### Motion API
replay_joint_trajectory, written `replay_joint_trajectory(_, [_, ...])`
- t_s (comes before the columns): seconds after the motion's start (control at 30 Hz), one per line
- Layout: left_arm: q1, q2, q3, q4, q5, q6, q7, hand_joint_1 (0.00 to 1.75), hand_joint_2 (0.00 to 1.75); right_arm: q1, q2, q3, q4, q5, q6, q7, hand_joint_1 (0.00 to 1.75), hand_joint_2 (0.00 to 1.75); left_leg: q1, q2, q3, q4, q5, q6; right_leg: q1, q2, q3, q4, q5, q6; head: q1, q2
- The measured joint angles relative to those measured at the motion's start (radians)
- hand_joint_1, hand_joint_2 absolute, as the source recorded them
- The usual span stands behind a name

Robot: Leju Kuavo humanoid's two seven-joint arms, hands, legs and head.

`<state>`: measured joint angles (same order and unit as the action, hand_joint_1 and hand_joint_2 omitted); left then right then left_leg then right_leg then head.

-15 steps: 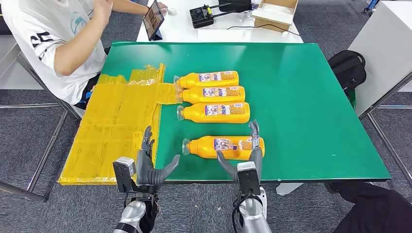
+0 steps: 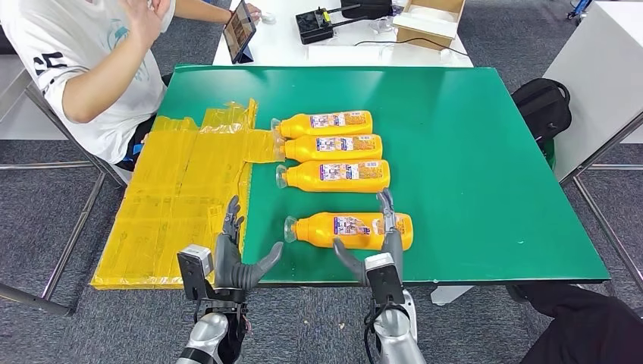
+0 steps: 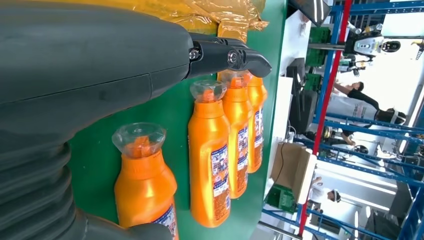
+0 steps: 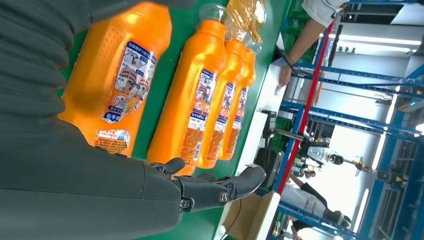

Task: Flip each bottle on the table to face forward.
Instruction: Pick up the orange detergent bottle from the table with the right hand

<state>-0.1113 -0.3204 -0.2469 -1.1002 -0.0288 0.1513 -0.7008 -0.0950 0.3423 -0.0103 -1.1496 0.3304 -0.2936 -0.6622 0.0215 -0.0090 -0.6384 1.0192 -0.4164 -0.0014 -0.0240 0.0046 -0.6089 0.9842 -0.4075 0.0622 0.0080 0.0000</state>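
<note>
Lying crosswise near the green table's (image 2: pixel 485 152) front edge, cap toward the left, the nearest orange plastic bottle (image 2: pixel 345 230) is sitting under the right hand (image 2: pixel 379 246), apparently open over its base end; the left hand (image 2: pixel 233 256) is waiting open beside the cap.

Three bottles (image 2: pixel 334 148) lie side by side mid-table (image 2: pixel 485 152); a fourth bottle (image 2: pixel 349 230) lies nearer, between the robot hands.

The right hand (image 2: pixel 379 246) is shifted slightly leftward along the nearest bottle (image 2: pixel 349 230), its fingers (image 2: pixel 388 212) still open over the bottle's base end. The person's raised hand (image 2: pixel 140 15) is still left of the tablet (image 2: pixel 241 30).
</note>
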Motion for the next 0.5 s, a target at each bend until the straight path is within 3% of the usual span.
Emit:
replay_joint_trajectory(0.2, [-0.001,0.000,-0.001,0.000,-0.015,0.019,0.000,0.00,1.75,-0.012,-0.004,0.004,0.017,0.066,-0.030,0.012,0.00,1.75,0.000,0.000,0.000,0.000,0.000,0.000,0.000,0.000,0.000,0.000,0.000,0.000,0.000,0.000])
replay_joint_trajectory(0.5, [-0.001,0.000,-0.001,-0.005,-0.076,0.077,0.000,0.00,1.75,-0.070,-0.046,0.037,0.075,0.265,-0.094,0.130,0.00,1.75,0.000,0.000,0.000,0.000,0.000,0.000,0.000,0.000,0.000,0.000,0.000,0.000,0.000,0.000])
